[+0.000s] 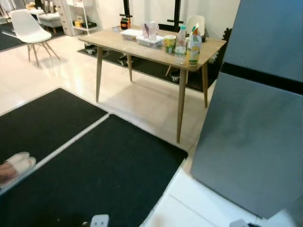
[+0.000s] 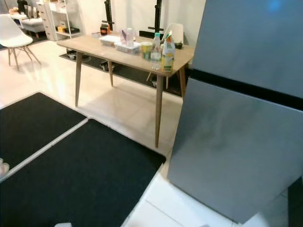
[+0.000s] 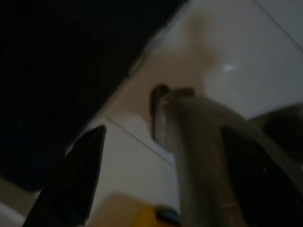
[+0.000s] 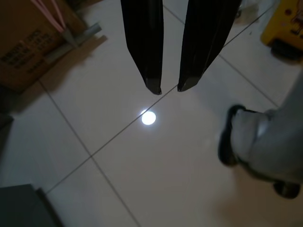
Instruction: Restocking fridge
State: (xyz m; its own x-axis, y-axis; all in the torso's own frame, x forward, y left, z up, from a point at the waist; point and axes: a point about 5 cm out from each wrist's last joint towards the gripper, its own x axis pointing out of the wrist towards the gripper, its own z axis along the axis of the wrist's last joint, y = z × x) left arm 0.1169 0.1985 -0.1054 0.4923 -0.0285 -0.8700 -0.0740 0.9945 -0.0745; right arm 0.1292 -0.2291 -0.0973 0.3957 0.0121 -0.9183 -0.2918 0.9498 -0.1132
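wooden table (image 1: pixel 142 49), black mats (image 1: pixel 109 175), white chair (image 1: pixel 28 28)

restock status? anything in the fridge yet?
Nothing looks done: the grey fridge is shut, and the bottles, green cup and tray sit on the wooden table. Nothing in hand: the right gripper hangs nearly shut and the left gripper open over floor. Left: fetch, open, load.

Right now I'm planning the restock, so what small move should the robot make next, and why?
Probably step toward the wooden table: the bottles and other items sit on it, out of reach, while both arms hang idle over the floor and the grey fridge is closed.
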